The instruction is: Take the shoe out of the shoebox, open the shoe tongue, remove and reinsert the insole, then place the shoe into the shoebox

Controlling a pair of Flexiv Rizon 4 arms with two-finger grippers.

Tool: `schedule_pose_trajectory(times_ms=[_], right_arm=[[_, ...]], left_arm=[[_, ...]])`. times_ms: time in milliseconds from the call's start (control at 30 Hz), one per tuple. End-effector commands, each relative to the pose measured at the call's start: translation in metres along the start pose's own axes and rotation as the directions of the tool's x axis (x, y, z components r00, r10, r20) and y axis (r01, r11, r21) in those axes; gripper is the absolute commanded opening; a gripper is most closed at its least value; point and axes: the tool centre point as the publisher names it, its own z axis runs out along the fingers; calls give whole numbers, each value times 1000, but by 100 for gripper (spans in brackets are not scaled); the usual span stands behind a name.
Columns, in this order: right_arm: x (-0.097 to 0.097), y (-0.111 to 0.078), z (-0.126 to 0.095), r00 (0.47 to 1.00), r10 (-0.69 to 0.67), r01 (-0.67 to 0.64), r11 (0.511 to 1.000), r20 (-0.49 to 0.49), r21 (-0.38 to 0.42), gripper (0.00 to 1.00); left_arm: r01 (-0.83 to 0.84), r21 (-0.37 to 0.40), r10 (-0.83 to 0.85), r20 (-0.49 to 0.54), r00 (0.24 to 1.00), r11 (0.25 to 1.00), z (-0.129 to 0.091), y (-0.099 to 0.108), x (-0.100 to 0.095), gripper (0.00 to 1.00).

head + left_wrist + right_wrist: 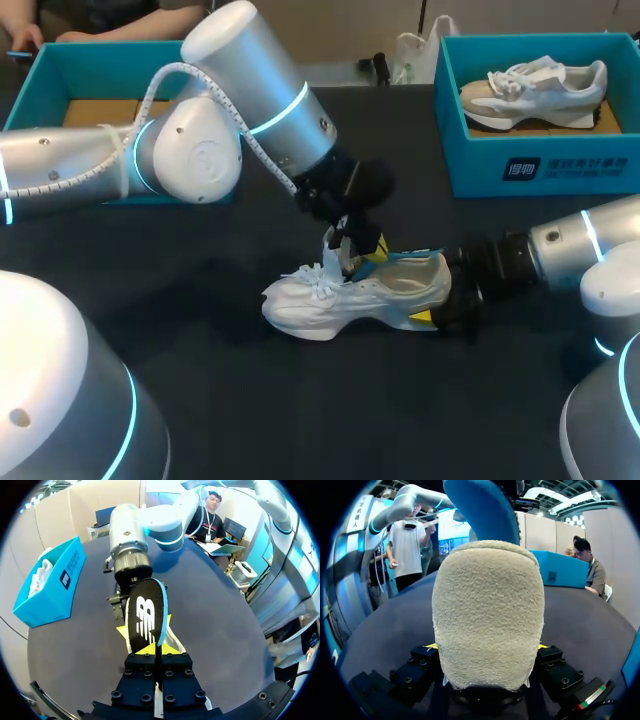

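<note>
White shoe (340, 300) rests on the dark table (200, 380), its heel clamped by the right gripper (487, 649). Over the shoe's opening, the left gripper (154, 650) pinches the black insole (145, 612).

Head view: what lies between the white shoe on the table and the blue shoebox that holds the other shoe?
Nothing lies there; the head view shows only bare dark table between the shoe and the shoebox.

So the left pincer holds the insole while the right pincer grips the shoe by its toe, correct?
Not the toe: the right pincer grips the shoe by its heel, as the head view shows. The left pincer does hold the insole.
</note>
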Motion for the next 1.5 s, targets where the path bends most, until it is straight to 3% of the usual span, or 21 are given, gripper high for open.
schedule_pose_trajectory(times_ms=[33, 367, 400, 467, 500, 567, 600, 900, 1200, 1300, 1367, 1400, 1500], right_arm=[[-1, -6, 5, 1000, -1, 0, 1000, 2, 1, 0], [-1, -6, 5, 1000, -1, 0, 1000, 2, 1, 0], [-1, -6, 5, 1000, -1, 0, 1000, 2, 1, 0], [-1, -6, 5, 1000, -1, 0, 1000, 2, 1, 0], [-1, -6, 5, 1000, -1, 0, 1000, 2, 1, 0], [-1, -6, 5, 1000, -1, 0, 1000, 2, 1, 0], [-1, -6, 5, 1000, -1, 0, 1000, 2, 1, 0], [-1, -6, 5, 1000, -1, 0, 1000, 2, 1, 0], [-1, -6, 5, 1000, -1, 0, 1000, 2, 1, 0], [-1, -6, 5, 1000, -1, 0, 1000, 2, 1, 0], [-1, -6, 5, 1000, -1, 0, 1000, 2, 1, 0], [-1, -6, 5, 1000, -1, 0, 1000, 2, 1, 0], [-1, -6, 5, 1000, -1, 0, 1000, 2, 1, 0]], left_arm=[[-9, -3, 9, -12, 1000, 1000, 12, -13, -7, 0], [-52, -16, 52, -14, 999, 999, 42, -29, -1, 0], [-55, -17, 54, -13, 998, 998, 43, -28, 0, 4], [-63, -22, 63, -4, 998, 998, 44, -28, 3, 22], [-68, -34, 68, 13, 998, 997, 43, -27, 5, 24], [-80, -53, 83, 51, 995, 995, 42, -27, 9, 40], [-87, -61, 91, 65, 994, 994, 42, -27, 10, 42], [-110, -125, 135, 217, 967, 986, 37, -25, 15, 44], [-92, -139, 134, 332, 934, 986, 31, -27, 13, 44], [-76, -130, 119, 364, 924, 989, 31, -26, 12, 49], [-62, -120, 105, 394, 913, 991, 33, -25, 12, 74], [-64, -107, 102, 403, 910, 992, 33, -25, 12, 79], [-43, -91, 79, 442, 893, 995, 33, -24, 12, 75]])
